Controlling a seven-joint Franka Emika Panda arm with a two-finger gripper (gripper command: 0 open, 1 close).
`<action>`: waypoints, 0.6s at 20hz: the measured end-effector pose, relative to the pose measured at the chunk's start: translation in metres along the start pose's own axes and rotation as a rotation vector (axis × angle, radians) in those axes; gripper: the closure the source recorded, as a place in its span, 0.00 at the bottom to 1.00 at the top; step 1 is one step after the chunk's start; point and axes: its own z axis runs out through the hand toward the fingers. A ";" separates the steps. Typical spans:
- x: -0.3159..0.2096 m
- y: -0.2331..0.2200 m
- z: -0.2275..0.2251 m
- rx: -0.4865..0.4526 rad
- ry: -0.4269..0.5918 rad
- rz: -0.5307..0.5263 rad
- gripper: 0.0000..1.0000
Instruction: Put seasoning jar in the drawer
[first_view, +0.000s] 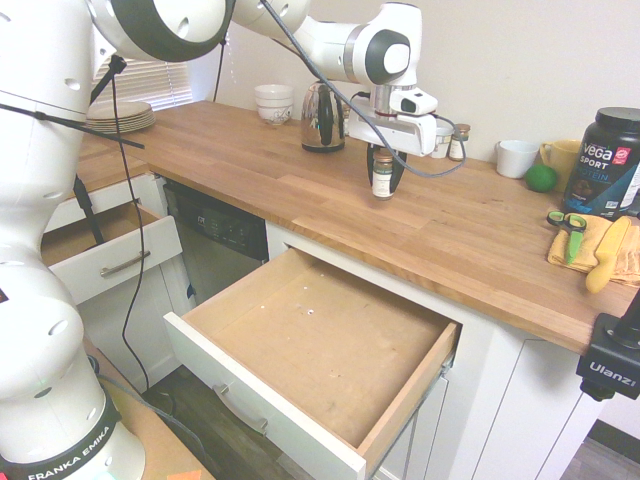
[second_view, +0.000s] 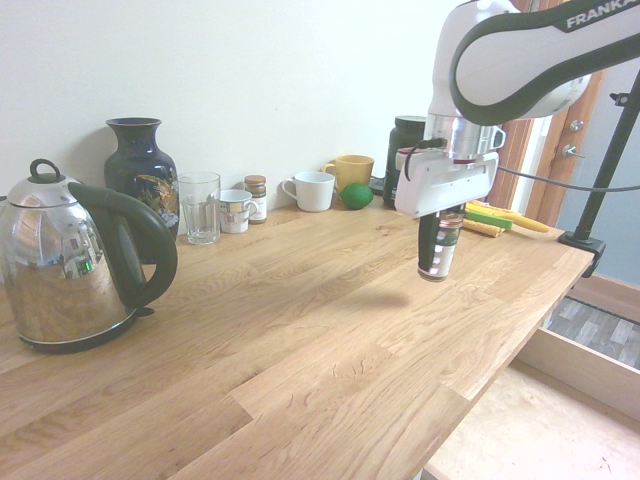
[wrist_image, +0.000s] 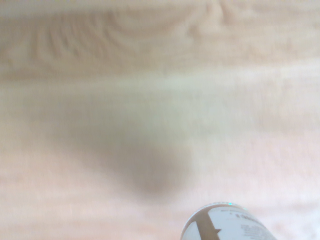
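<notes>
My gripper (first_view: 385, 165) is shut on the seasoning jar (first_view: 382, 176), a small clear jar with a brown lid and a pale label. The jar (second_view: 441, 248) hangs upright above the wooden counter (second_view: 300, 330), over its own shadow. In the wrist view the jar (wrist_image: 227, 223) shows at the bottom edge over blurred wood. The drawer (first_view: 250, 300) stands pulled out below the counter's front edge. It is wide and shallow, with a white front, a silver bar handle (first_view: 240, 410) and a bare wooden bottom. It lies nearer the camera than the jar.
A smaller white drawer (first_view: 110, 262) is open at the left. On the counter stand a kettle (first_view: 323, 117), bowls (first_view: 274, 103), plates (first_view: 120, 115), another spice jar (first_view: 459, 142), a white mug (first_view: 516, 158), a lime (first_view: 541, 178), a black tub (first_view: 610, 160) and a yellow cloth (first_view: 590, 245).
</notes>
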 end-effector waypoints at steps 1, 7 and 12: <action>-0.005 0.007 0.001 0.000 -0.002 0.001 1.00; -0.041 0.049 0.005 0.005 -0.008 0.004 1.00; -0.071 0.085 0.010 0.006 -0.014 0.008 1.00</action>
